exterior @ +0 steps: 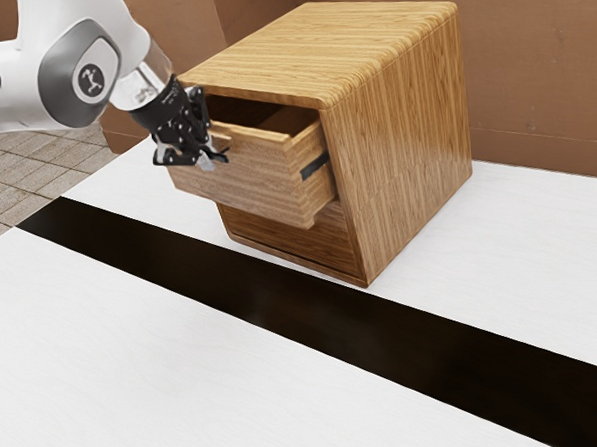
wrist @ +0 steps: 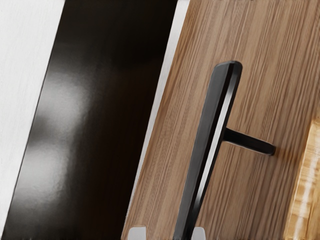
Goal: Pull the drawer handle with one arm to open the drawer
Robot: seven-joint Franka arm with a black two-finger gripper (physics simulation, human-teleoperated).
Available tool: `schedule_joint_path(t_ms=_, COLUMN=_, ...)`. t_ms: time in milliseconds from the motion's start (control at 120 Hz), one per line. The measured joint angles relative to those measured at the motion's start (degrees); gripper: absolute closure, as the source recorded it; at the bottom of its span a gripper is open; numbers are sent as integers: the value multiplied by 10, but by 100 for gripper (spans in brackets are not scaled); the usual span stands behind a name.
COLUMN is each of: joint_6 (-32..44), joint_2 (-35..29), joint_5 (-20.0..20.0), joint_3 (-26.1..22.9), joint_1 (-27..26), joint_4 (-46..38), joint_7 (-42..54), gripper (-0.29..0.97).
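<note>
Setting: A wooden cabinet (exterior: 404, 128) sits on the white bench (exterior: 117, 393), just behind a broad black stripe (exterior: 385, 339) that runs across the bench top.
Arm: The white arm (exterior: 60, 76) comes in from the exterior view's left, and its end effector (exterior: 194, 149) is right up against the front of the upper drawer (exterior: 261, 180).
Drawer: And look at that, it's out of the cabinet by a good part of its length. There's a dark gap above it under the cabinet top, and a black slide rail (exterior: 316, 168) shows along its side.
Handle: The slim black handle (wrist: 210, 150) stands off the drawer front on a short post (wrist: 250, 143). In the wrist view it runs straight in under the end effector, which sits squarely over it.
End effector state: Lined up on the handle, yes, but pinching it or loose around it? I cannot tell from these views.
Lower panel: The panel (exterior: 289, 239) below the drawer lies flush with the cabinet.
Done: The reach to the handle is made and the drawer is clearly open partway.
Left: By my read, either a little more pull toward the exterior view's left to bring it out further, or, if this opening counts, simply letting go and backing off.
Watch for: The pull has to run straight along the slide rail. Any sideways drag could bind the drawer or slip the end effector off that thin bar.
</note>
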Motion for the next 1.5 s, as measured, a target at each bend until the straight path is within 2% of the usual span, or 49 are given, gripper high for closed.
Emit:
schedule_joint_path(t_ms=517, joint_6=-1, joint_2=-60, joint_5=7, joint_3=-1, joint_1=3, joint_4=-73, joint_7=-17, gripper=79)
schedule_joint_path(t_ms=1233, joint_6=8, joint_2=-187, joint_5=31, joint_3=-6, joint_1=13, joint_4=-206, joint_7=-40, gripper=79)
schedule_joint_path(t_ms=1500, joint_6=8, joint_2=-256, joint_5=38, joint_3=-19, joint_1=34, joint_4=-269, joint_7=-47, gripper=79)
